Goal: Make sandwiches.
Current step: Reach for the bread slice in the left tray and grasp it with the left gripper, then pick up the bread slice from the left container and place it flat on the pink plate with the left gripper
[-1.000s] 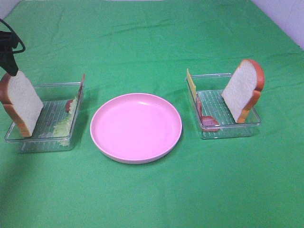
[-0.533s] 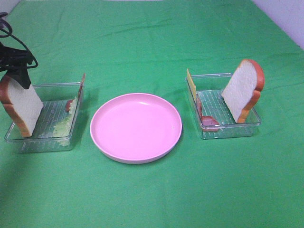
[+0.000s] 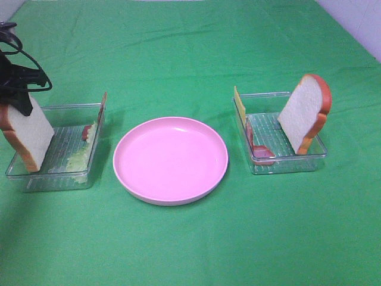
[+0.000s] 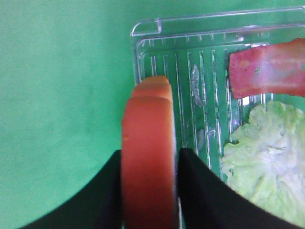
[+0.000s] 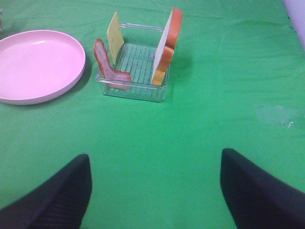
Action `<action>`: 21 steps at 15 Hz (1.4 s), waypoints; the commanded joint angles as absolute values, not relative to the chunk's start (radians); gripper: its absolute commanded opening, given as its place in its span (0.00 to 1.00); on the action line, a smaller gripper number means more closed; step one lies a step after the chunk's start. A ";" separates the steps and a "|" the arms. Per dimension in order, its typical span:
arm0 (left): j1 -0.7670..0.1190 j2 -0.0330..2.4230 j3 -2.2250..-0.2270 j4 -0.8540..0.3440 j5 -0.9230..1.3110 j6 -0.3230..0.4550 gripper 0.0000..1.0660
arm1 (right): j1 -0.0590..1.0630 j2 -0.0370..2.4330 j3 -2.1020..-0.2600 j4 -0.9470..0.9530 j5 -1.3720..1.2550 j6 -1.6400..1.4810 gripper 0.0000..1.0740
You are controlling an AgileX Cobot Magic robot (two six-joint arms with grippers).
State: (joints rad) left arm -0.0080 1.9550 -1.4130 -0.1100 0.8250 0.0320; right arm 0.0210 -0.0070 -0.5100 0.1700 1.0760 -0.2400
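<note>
So, left gripper: closed in on the top crust of the left bread slice, one finger on each side. In the left wrist view the pads look to be touching it, so I'd call that a grip.
Where the slice is: standing in the left tray, at the end far from the pink plate.
Why it's stood up: my guess is the slices are propped on edge so the crust sticks up for a top-down pinch. Lying flat, there'd be nothing to grab.
Which way it points: rounded top up, white face toward the plate. Its long axis runs steeply up from the tray floor, with the top tipped away from the plate.
Rest of that tray: a bacon strip stands against the wall nearest the plate, with lettuce beside it, clear of the fingers.
Right gripper: wide open with nothing in it, hanging over bare worktop, well back from the right tray.
Right tray: the second bread slice leans the same way, mirrored. Cheese stands at the plate end, with bacon curled next to it.
Plate: nothing on it, so no stacking has happened yet.
</note>
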 commanded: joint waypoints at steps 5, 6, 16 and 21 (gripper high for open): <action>-0.014 1.955 -1.417 -0.119 0.824 0.031 0.00 | 0.020 -0.020 -0.508 0.170 1.072 -0.245 0.66; -0.014 1.936 -1.418 -0.139 0.827 0.031 0.00 | 0.020 -0.020 -0.508 0.170 1.072 -0.245 0.66; -0.014 1.599 -1.418 -0.259 0.987 0.046 0.00 | 0.020 -0.020 -0.508 0.170 1.072 -0.245 0.66; -0.014 1.513 -1.416 -0.585 1.000 0.206 0.00 | 0.020 -0.020 -0.508 0.170 1.072 -0.245 0.66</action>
